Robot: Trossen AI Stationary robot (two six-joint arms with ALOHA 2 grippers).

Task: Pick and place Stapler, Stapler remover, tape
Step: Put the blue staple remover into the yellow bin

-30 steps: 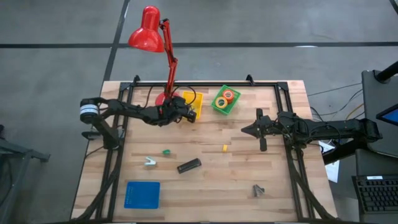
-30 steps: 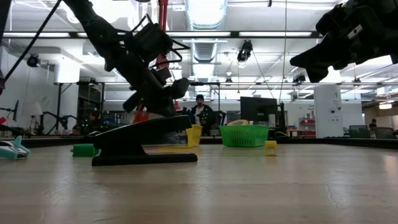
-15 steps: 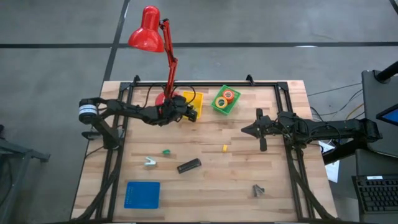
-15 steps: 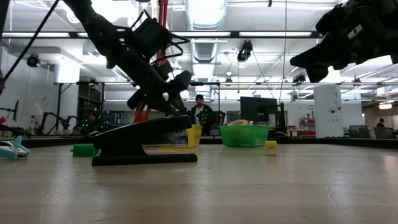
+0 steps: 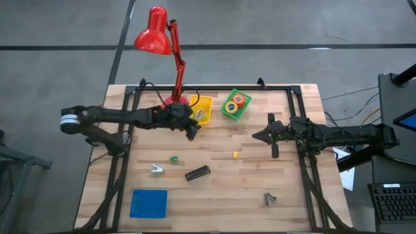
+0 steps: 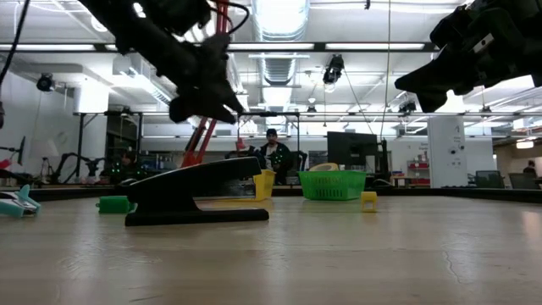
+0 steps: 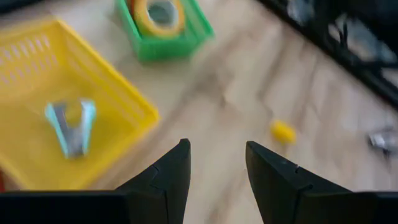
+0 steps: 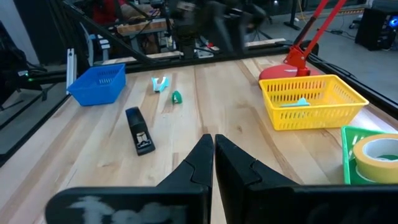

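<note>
My left gripper (image 7: 214, 163) hangs beside the yellow mesh basket (image 5: 202, 108), jaws spread and empty; a pale metal staple remover (image 7: 70, 126) lies inside it. The black bar-shaped stapler (image 5: 197, 173) rests mid-desk on the wood-plank desk (image 5: 292, 188). Right gripper (image 8: 213, 151) waits opposite, jaws pressed together.

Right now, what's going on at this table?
A two-armed robot is sorting desk items into baskets. The left gripper hangs open and empty beside the yellow basket, where a staple remover already lies. Tape rolls sit in the green basket. The black stapler lies untouched mid-table. The right gripper waits shut at the right side.
</note>
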